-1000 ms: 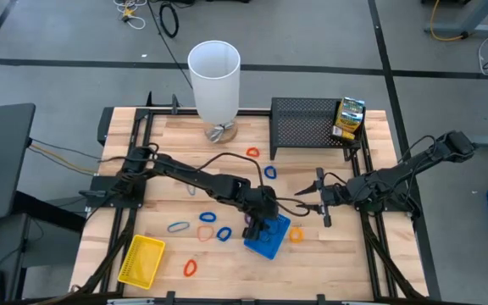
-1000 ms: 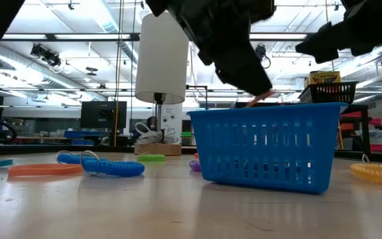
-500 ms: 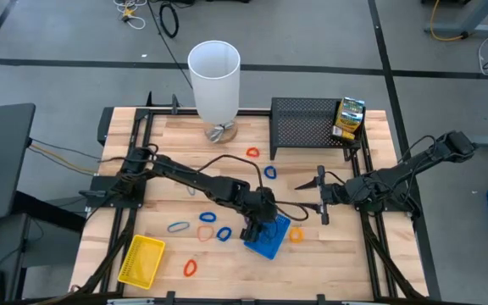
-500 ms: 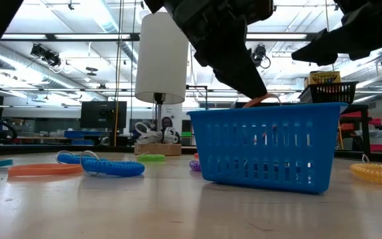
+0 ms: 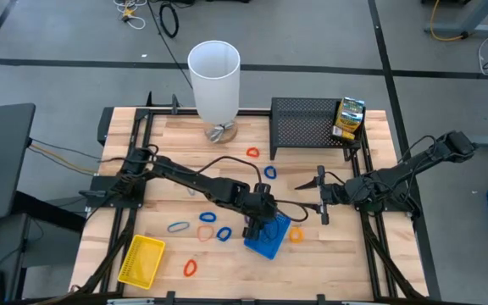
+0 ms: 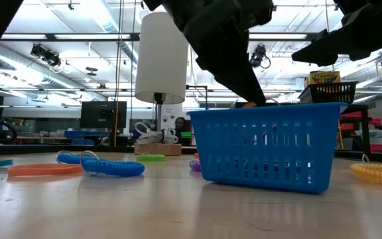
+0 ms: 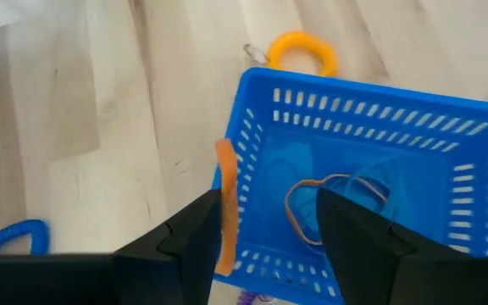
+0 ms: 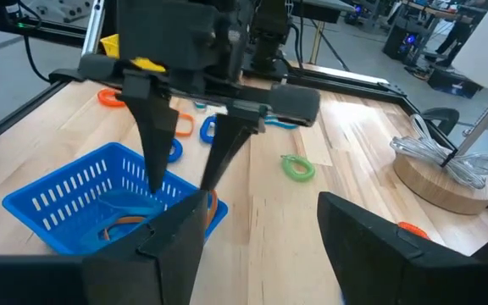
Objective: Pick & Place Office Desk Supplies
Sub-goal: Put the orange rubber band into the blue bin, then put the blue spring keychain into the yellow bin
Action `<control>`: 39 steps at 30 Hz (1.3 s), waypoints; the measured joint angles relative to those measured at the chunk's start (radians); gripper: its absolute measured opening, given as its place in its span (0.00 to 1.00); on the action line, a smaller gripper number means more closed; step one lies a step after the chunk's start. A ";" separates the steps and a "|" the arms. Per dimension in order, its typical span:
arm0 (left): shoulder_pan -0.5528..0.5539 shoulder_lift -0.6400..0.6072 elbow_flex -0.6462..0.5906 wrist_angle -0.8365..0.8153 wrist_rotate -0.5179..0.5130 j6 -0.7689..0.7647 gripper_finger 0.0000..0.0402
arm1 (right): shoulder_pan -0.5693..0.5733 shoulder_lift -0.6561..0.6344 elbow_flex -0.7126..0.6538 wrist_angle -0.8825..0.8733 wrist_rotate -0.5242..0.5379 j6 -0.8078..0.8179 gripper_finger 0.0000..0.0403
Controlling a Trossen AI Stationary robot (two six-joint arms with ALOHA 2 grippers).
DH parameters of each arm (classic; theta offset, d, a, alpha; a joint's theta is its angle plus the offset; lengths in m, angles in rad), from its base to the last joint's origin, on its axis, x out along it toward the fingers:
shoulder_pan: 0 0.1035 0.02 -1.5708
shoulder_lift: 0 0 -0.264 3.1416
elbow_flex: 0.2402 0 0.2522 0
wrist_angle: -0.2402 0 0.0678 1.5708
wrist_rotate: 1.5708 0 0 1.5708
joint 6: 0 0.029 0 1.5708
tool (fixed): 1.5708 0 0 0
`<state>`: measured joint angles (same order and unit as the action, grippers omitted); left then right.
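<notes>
A blue basket-like tray (image 5: 269,237) stands on the table right of centre. My left gripper (image 7: 269,199) hangs open over it, pointing down into it. A thin orange-brown rubber band (image 7: 333,203) lies on the tray's floor. A flat orange band (image 7: 225,207) stands edge-on at the tray's wall, right beside one finger. My right gripper (image 5: 299,199) hovers open to the right of the tray, clear of everything. Loose coloured loops lie on the wood around it. My left gripper's finger (image 7: 189,233) stands next to the flat orange band's lower end (image 7: 226,254) at the blue tray's wall. I cannot tell whether the finger touches the band. Nothing sits between the two fingers.
A yellow loop (image 5: 296,235) lies just right of the tray, blue and orange loops (image 5: 206,224) to its left, a red one (image 5: 190,268) near the front. A yellow tray (image 5: 141,258) is front left. The white cylinder (image 5: 214,80) and black mesh rack (image 5: 307,123) with a printed box (image 5: 350,119) stand at the back.
My left gripper has turned slightly over the blue tray, staying in place. The flat orange band at its finger showed above the tray's rim and has sunk to rim level. My right gripper has opened wider.
</notes>
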<state>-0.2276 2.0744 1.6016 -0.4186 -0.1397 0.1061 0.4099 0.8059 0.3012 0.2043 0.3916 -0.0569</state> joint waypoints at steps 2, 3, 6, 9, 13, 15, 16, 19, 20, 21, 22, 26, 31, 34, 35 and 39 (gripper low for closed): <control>-0.001 0.004 0.000 0.000 -0.037 -0.002 0.50 | 0.000 0.000 0.000 0.000 0.000 0.000 0.58; -0.001 0.004 0.000 0.000 -0.064 -0.003 0.50 | 0.000 0.000 0.000 0.000 0.000 0.000 0.58; -0.002 0.017 0.002 0.021 -0.098 -0.020 0.50 | 0.000 0.000 0.000 0.000 0.000 0.000 0.58; -0.004 0.031 -0.001 0.012 -0.151 -0.025 0.50 | 0.000 0.000 0.000 -0.002 0.015 0.000 0.58; -0.015 0.033 -0.001 0.028 -0.177 -0.019 0.50 | 0.000 0.000 0.000 -0.013 0.024 0.000 0.58; -0.023 0.033 -0.001 0.028 -0.177 -0.011 0.50 | 0.000 0.000 0.000 -0.015 0.024 0.000 0.58; -0.027 0.033 -0.001 0.031 -0.186 -0.005 0.50 | 0.000 0.000 0.000 -0.015 0.024 0.000 0.58; -0.036 0.023 -0.001 0.015 -0.264 -0.002 0.50 | 0.000 0.000 0.000 -0.017 0.024 0.005 0.58; -0.037 0.017 -0.001 0.009 -0.289 -0.005 0.50 | 0.000 0.000 0.000 -0.019 0.024 0.010 0.58; -0.036 0.008 -0.001 -0.003 -0.304 -0.012 0.50 | 0.000 0.000 0.000 -0.023 0.024 0.016 0.58; -0.036 -0.002 -0.001 -0.028 -0.314 -0.019 0.50 | 0.000 0.000 0.000 -0.025 0.024 0.018 0.58; -0.035 -0.021 0.000 -0.141 -0.371 -0.076 0.50 | 0.000 0.000 0.000 -0.042 0.024 0.027 0.58; -0.039 -0.042 0.000 -0.311 -0.485 -0.190 0.50 | 0.000 0.000 0.000 -0.047 0.024 0.035 0.58; -0.049 -0.042 0.000 -0.400 -0.550 -0.230 0.50 | 0.000 0.000 0.000 -0.048 0.024 0.035 0.58; -0.054 -0.045 -0.001 -0.414 -0.561 -0.236 0.50 | 0.000 0.000 0.000 -0.048 0.024 0.034 0.58; -0.076 -0.056 -0.001 -0.388 -0.570 -0.240 0.50 | 0.000 0.000 0.000 -0.048 0.024 0.035 0.58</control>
<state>-0.3037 2.0179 1.6009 -0.8069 -0.7094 -0.1336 0.4102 0.8059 0.3012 0.1562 0.4160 -0.0223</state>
